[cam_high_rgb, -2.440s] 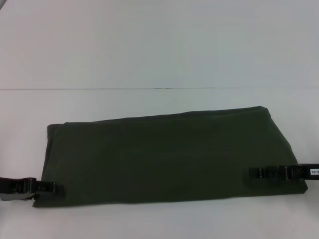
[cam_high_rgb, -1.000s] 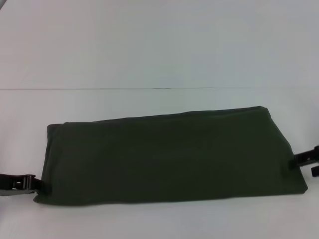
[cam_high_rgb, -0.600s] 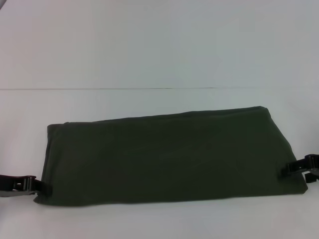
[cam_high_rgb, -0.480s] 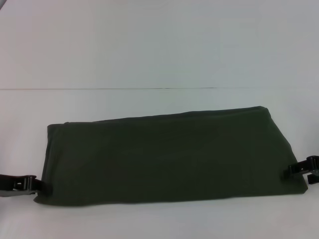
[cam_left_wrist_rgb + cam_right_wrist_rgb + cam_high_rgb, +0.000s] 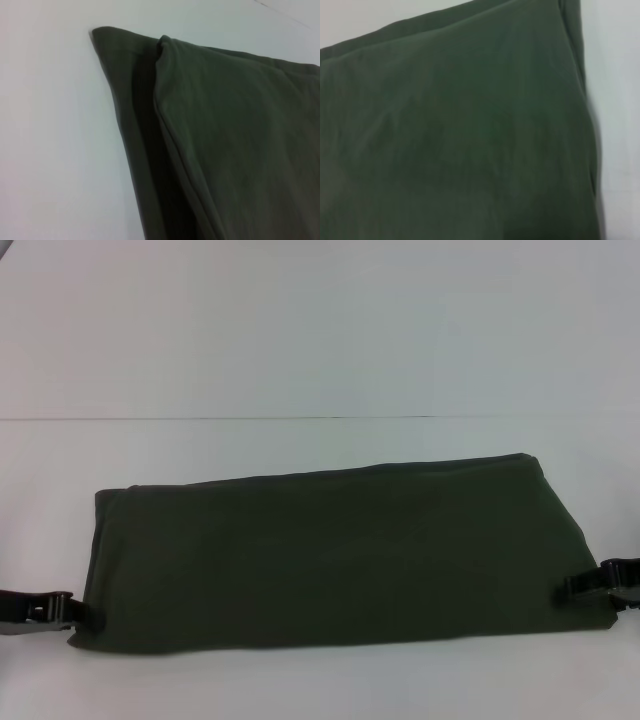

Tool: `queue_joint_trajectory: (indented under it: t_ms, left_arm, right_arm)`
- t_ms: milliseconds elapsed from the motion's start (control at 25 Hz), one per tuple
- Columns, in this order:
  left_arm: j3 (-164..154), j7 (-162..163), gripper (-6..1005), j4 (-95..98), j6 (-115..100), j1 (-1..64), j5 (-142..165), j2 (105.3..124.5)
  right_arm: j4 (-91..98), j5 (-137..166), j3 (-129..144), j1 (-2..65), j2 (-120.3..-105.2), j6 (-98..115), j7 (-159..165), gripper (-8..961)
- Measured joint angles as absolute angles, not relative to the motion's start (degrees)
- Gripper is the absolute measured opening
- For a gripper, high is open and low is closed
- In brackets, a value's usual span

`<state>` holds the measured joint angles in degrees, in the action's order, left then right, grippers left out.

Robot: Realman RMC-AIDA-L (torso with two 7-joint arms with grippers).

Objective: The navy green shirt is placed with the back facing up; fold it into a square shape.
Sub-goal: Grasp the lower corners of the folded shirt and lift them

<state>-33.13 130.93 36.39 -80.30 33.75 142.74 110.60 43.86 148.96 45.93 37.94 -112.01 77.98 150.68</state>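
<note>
White tabletop (image 5: 320, 350) fills the room's view. At the shirt's right end, about four o'clock, the right gripper (image 5: 590, 585) touches the near corner; at eight o'clock the left gripper (image 5: 60, 611) sits just beside the left corner. I cannot tell how either one's fingers are set. Between them the shirt (image 5: 335, 555) lies as a long band, its long axis running left to right, so each arm has its own end nearest.
</note>
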Motion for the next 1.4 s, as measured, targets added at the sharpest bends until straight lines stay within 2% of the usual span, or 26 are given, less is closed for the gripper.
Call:
queue_joint_trajectory:
  t_ms: [520, 720, 1160, 1400]
  left_arm:
    - [-33.13, 130.98, 57, 36.48, -80.33, 33.81, 142.47, 110.55]
    - [-33.06, 131.04, 57, 36.48, -80.32, 33.84, 142.43, 110.55]
    - [-32.91, 131.09, 56, 36.62, -80.33, 33.71, 142.57, 110.4]
    - [-32.75, 131.07, 55, 36.84, -81.11, 33.49, 142.66, 109.78]
  right_arm:
    - [43.87, 148.98, 45.97, 37.61, -112.72, 77.49, 150.61, 828]
    - [44.05, 148.98, 45.97, 37.26, -112.78, 77.51, 150.29, 594]
    - [44.14, 148.97, 45.96, 37.27, -112.82, 77.61, 149.62, 348]
    - [44.11, 148.9, 45.95, 37.34, -112.93, 80.02, 147.74, 133]
